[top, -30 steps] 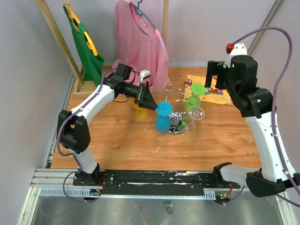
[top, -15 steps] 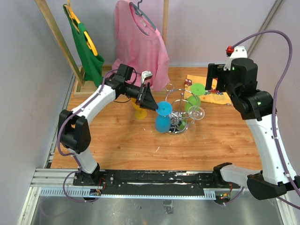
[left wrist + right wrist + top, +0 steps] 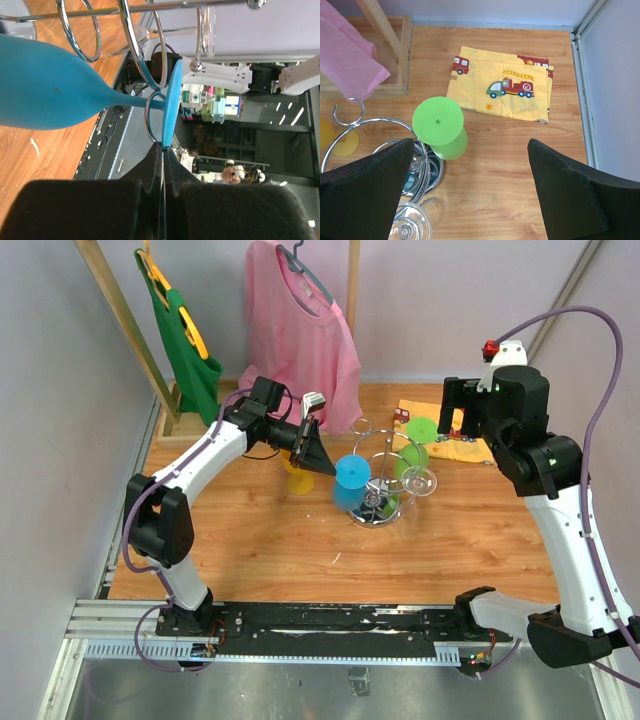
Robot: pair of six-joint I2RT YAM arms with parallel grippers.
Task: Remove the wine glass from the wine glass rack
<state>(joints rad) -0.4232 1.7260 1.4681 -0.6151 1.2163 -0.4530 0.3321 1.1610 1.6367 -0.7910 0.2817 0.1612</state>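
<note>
A blue wine glass (image 3: 352,483) hangs upside down on the silver wire wine glass rack (image 3: 378,508) in the middle of the table. My left gripper (image 3: 326,467) is shut on the rim of its round foot (image 3: 170,107), and the bowl (image 3: 45,90) hangs down beneath it. The stem passes through a chrome loop (image 3: 150,65) of the rack. A green glass (image 3: 438,121) and a clear glass (image 3: 418,482) also hang there. My right gripper (image 3: 470,145) stands open high above the rack's right side, holding nothing.
A yellow glass (image 3: 298,480) stands behind my left gripper. A folded yellow fire-truck cloth (image 3: 505,85) lies at the back right. A pink shirt (image 3: 300,340) and a green garment (image 3: 190,350) hang on a wooden frame (image 3: 120,310) along the back.
My left jaws have closed onto the blue glass's foot, and the glass has shifted slightly upward on the rack. The right arm has stayed still.
</note>
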